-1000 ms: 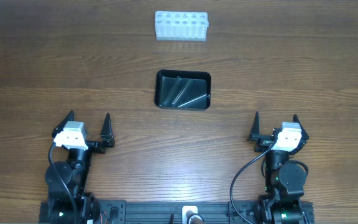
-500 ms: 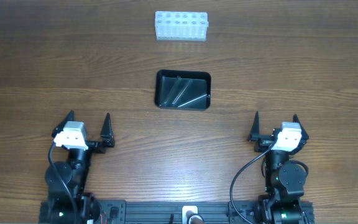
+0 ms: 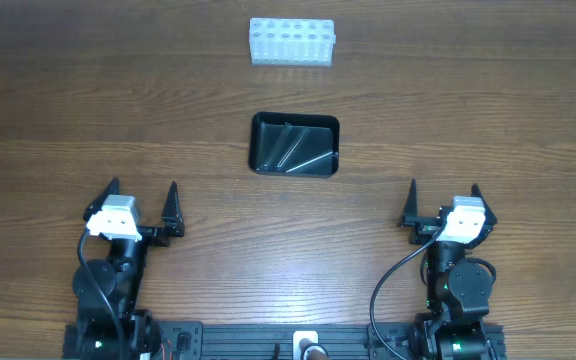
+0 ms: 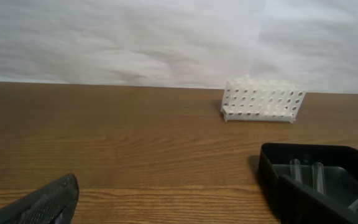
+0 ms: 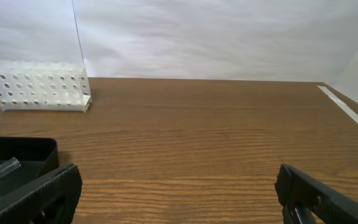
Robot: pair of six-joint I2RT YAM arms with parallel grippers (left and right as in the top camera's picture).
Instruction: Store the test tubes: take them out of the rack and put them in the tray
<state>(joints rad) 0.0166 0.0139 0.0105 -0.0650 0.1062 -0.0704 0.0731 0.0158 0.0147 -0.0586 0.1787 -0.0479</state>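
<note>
Wooden bench (image 3: 68, 120), white backdrop. Rack (image 3: 291, 42) at far edge, centre; tray (image 3: 260, 160) mid-bench with test tubes (image 3: 290, 148) lying inside. Rack looks emptied, though that is uncertain. Left end effector (image 3: 143, 186) and right end effector (image 3: 443, 187) spread wide, empty, near front edge. Task likely finished.

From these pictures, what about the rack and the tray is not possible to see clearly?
1. How many test tubes lie in the tray: they are clear glass with glare in the top view; in both wrist views the picture's edge cuts the tray and its near wall hides part.
2. Whether the rack holds any: its holes are too small in the top view and too far off in both wrist views.
</note>
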